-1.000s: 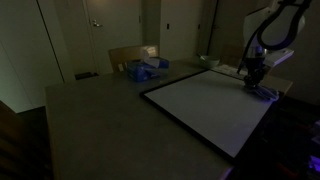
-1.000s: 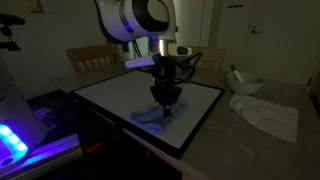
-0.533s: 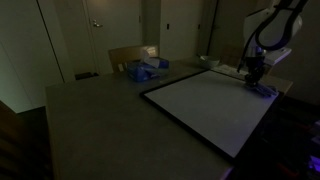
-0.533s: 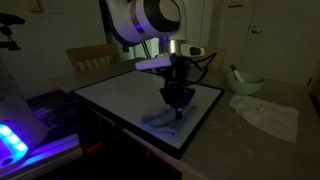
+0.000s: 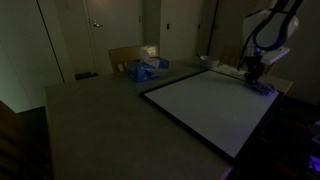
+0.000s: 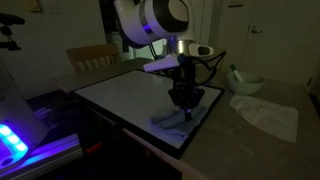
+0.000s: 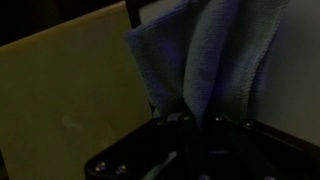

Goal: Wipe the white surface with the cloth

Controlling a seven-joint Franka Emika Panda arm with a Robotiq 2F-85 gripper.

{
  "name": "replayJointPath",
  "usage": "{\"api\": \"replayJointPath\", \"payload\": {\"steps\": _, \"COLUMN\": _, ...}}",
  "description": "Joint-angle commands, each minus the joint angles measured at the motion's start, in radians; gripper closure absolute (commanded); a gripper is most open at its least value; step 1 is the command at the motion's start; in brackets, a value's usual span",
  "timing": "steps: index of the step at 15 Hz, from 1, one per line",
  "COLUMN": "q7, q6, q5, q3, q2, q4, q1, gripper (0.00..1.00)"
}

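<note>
The white surface [image 5: 210, 105] is a large flat board with a dark border on the tabletop; it also shows in the other exterior view [image 6: 125, 95]. My gripper [image 6: 184, 103] stands upright over the board's edge, holding the bluish-grey cloth [image 6: 170, 121], which trails on the board. In the exterior view from the far side the gripper [image 5: 256, 76] and cloth [image 5: 263, 87] sit at the board's far right edge. In the wrist view the cloth [image 7: 205, 55] runs up from between the fingers [image 7: 198, 118]; the gripper is shut on it.
A blue-and-white heap of packaging [image 5: 145, 69] lies by a wooden chair back [image 5: 130, 55]. A white crumpled sheet [image 6: 265, 115] and a bowl [image 6: 246, 85] lie on the grey-brown tabletop [image 5: 90, 120] beside the board. A lit blue device [image 6: 12, 140] stands near a table corner.
My gripper has dragged the cloth across the board toward its edge near the crumpled white sheet.
</note>
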Motion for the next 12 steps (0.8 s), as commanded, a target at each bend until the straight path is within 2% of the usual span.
{"api": "replayJointPath", "payload": {"steps": 1, "q7": 0.053, "q6": -0.009, "q5": -0.02, "q3": -0.017, "q2": 0.017, "q4": 0.014, "q1": 0.03, "gripper": 0.6}}
{"api": "replayJointPath", "payload": {"steps": 3, "q7": 0.08, "q6": -0.083, "q5": -0.002, "q3": -0.018, "q2": -0.018, "q4": 0.02, "q1": 0.044, "gripper": 0.46}}
{"api": "replayJointPath", "payload": {"steps": 7, "q7": 0.164, "q6": -0.335, "q5": 0.029, "q3": -0.001, "q2": -0.119, "q4": 0.046, "q1": 0.055, "gripper": 0.18}}
{"api": "replayJointPath", "payload": {"steps": 9, "q7": 0.194, "q6": -0.46, "q5": 0.045, "q3": 0.021, "q2": -0.17, "q4": 0.068, "q1": 0.038, "gripper": 0.03}}
{"api": "replayJointPath", "payload": {"steps": 12, "q7": 0.24, "q6": -0.6, "q5": 0.075, "q3": 0.058, "q2": -0.24, "q4": 0.089, "q1": 0.011, "gripper": 0.0}}
